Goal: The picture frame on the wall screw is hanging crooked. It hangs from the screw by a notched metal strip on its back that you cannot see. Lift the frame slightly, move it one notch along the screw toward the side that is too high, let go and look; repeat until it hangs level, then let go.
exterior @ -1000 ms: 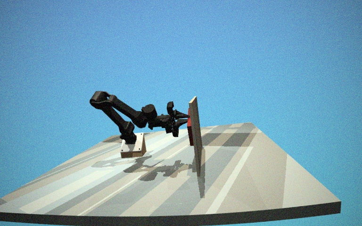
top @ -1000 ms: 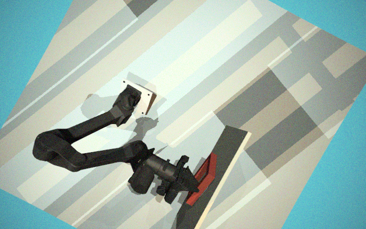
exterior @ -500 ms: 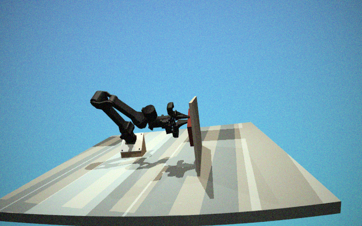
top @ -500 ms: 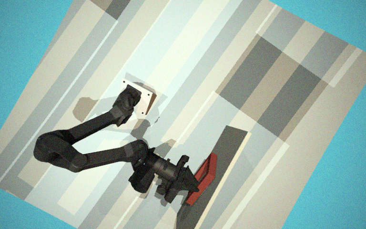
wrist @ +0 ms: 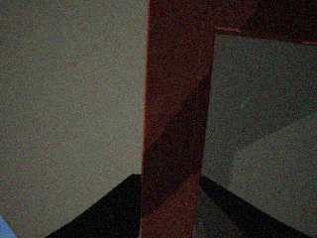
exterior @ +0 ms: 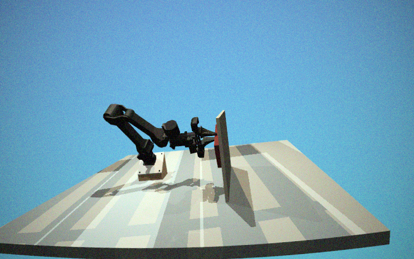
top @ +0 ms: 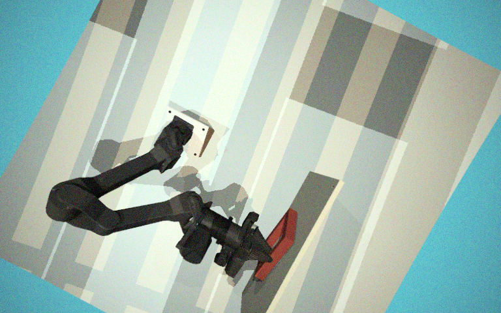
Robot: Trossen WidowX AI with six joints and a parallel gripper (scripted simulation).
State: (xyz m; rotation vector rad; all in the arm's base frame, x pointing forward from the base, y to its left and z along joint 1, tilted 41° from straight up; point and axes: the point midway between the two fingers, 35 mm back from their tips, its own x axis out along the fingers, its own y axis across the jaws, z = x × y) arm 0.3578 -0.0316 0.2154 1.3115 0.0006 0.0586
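Observation:
The red picture frame is against the grey upright board. My gripper is shut on one side bar of the frame, with one dark finger on either side of the bar in the wrist view. There the bar runs nearly upright, and the frame's inner cross edge slopes slightly down to the right. The screw and the back of the frame are hidden. I cannot tell from these views whether the frame is level.
The arm's pale base block stands behind the gripper, on the striped floor. The board's pale edge runs along its far side in the top view. Shadows of the arm and board fall on the floor.

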